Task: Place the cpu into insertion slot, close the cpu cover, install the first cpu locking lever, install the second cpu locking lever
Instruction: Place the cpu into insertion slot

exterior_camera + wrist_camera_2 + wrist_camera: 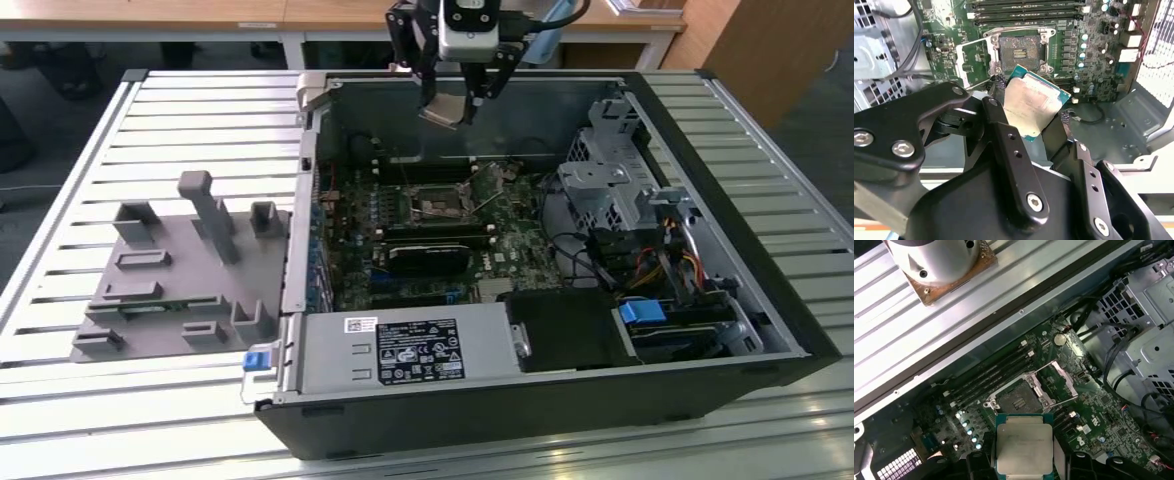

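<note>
Claw [1030, 106] fingers are clamped on the cpu [1031, 107], one finger on each of two opposite edges of the green carrier. The silvery lid faces the camera in both wrist views. In the exterior view the cpu [447, 108] hangs in the air, tilted, above the open computer case [534, 420]. It is over the side of the case farthest from the grey power-supply box [400, 350], well above the circuit board [521, 250] and touching nothing but the claw.

The insertion slot [1014, 402] lies bare near the middle of the board, its dark centre showing. The cpu cover [1061, 382] is swung up and away on its hinge side, so nothing blocks the opening. No chip is seated yet. The case rests on the slatted bench [747, 440], with a grey fixture [174, 270] beside it toward the exterior view's left.

By its look the chip is light, thin and stiff, so it needs little force to carry. The smooth metal lid seems slippery, and the underside contacts and the socket's fine pins are probably easy to damage. A grip on the carrier's side edges, as here, appears the sound one, because it leaves both faces free. Tilt and corner alignment are the likely trouble, since a skewed chip could sit crooked on the socket rim.
</note>
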Action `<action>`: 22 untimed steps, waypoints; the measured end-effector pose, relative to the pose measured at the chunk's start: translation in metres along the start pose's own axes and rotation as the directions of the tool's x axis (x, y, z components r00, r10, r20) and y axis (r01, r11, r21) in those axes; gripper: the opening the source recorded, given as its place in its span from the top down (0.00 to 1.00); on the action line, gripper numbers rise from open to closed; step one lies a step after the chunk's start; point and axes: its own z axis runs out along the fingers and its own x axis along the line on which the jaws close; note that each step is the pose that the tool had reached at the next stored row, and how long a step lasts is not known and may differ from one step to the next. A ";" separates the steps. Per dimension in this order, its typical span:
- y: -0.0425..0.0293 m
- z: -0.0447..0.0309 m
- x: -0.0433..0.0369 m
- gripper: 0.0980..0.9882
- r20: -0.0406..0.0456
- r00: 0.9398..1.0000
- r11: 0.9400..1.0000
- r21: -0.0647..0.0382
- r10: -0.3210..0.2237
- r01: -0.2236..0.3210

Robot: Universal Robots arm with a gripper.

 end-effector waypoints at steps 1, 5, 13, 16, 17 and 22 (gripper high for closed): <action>0.0000 0.0005 0.0001 0.50 0.001 1.000 1.000 0.000 0.013 -0.013; -0.0002 0.0024 0.0003 0.50 0.006 0.998 0.998 -0.002 0.069 -0.069; -0.0005 0.0061 0.0005 0.50 0.017 0.982 0.982 -0.006 0.189 -0.189; -0.0006 0.0074 0.0005 0.50 0.021 0.971 0.971 -0.007 0.238 -0.238; -0.0007 0.0079 0.0005 0.50 0.022 0.967 0.967 -0.008 0.254 -0.254; -0.0009 0.0101 0.0005 0.50 0.028 0.944 0.944 -0.011 0.330 -0.330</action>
